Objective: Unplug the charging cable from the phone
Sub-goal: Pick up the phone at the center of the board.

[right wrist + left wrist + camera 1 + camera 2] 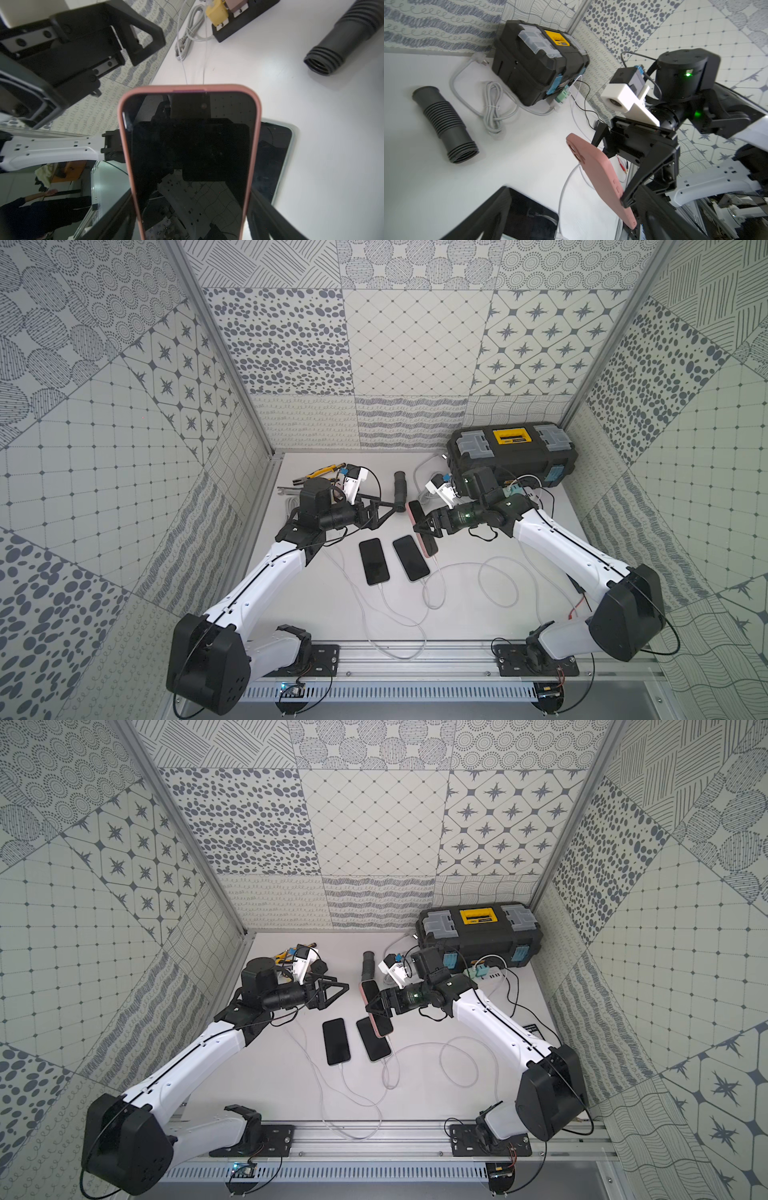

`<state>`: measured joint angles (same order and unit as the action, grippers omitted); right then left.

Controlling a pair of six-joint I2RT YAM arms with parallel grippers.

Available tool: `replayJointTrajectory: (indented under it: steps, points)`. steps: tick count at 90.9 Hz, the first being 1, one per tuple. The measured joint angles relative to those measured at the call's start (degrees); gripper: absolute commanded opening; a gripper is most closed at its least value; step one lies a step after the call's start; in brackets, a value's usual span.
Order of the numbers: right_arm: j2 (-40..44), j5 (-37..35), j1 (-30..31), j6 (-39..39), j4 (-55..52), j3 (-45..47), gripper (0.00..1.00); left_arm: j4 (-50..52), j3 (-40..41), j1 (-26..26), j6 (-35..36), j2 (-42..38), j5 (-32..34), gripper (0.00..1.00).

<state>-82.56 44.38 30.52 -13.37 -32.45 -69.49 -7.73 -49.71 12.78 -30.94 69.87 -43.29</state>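
Pinched pink phone (430, 548) in right pincer (427, 529), charging cable (435, 562) plugged at its lower-right end. Held left pincer (384, 515) spread, to its upper left.

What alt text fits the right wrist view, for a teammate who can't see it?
A pink-cased phone, dark screen facing the camera, fills the view, clamped between the right gripper's fingers. Behind it on the white table lie another dark phone and a ribbed grey hose.
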Motion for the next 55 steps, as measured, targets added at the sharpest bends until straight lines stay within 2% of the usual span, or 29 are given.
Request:
replayJointTrajectory:
  steps: [26,55]
  points:
    - [2.27,11.15,-1.01,-1.33,3.54,0.02,0.68,-12.22,2.54,0.57,-8.98,-0.04,-8.83,0.98]
    - [3.58,19.30,-1.05,-3.69,8.59,0.09,0.68,-25.05,3.37,1.86,-19.28,1.51,-12.85,0.98]
